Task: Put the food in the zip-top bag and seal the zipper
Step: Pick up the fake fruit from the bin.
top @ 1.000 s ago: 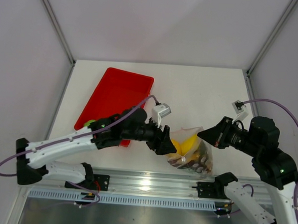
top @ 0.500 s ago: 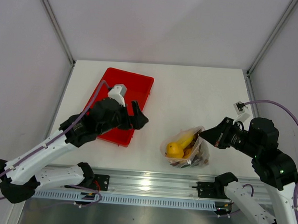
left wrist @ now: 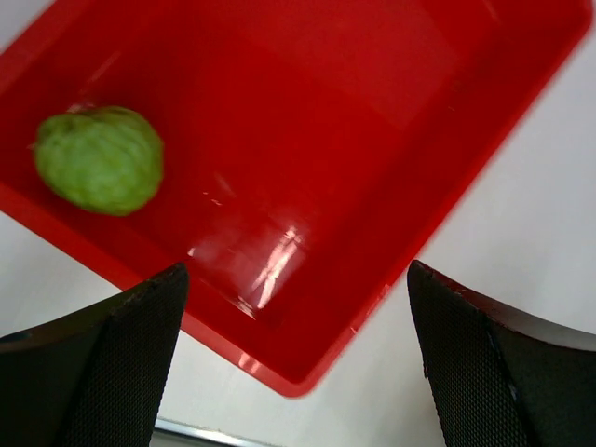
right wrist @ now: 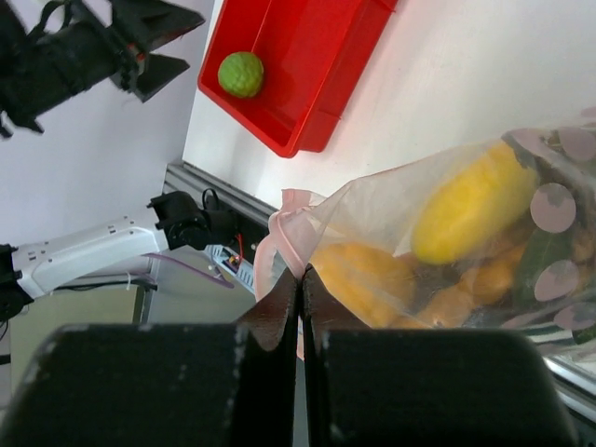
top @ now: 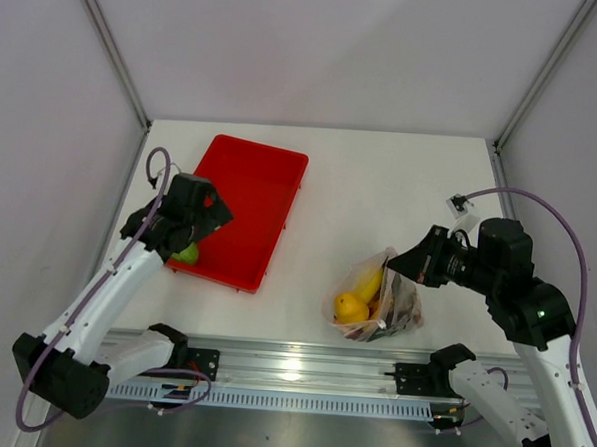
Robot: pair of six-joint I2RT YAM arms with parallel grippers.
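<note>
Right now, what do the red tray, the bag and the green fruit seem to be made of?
Red tray: hard plastic, glossy; white glints lie on its floor.
Bag: thin clear plastic film, crinkled; the fruit inside shows through.
Green fruit: matte, bumpy skin, probably molded plastic or foam; the look cannot settle which.

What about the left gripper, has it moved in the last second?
Yes. The left gripper swung left from the zip-top bag to the red tray, open above the lime.
</note>
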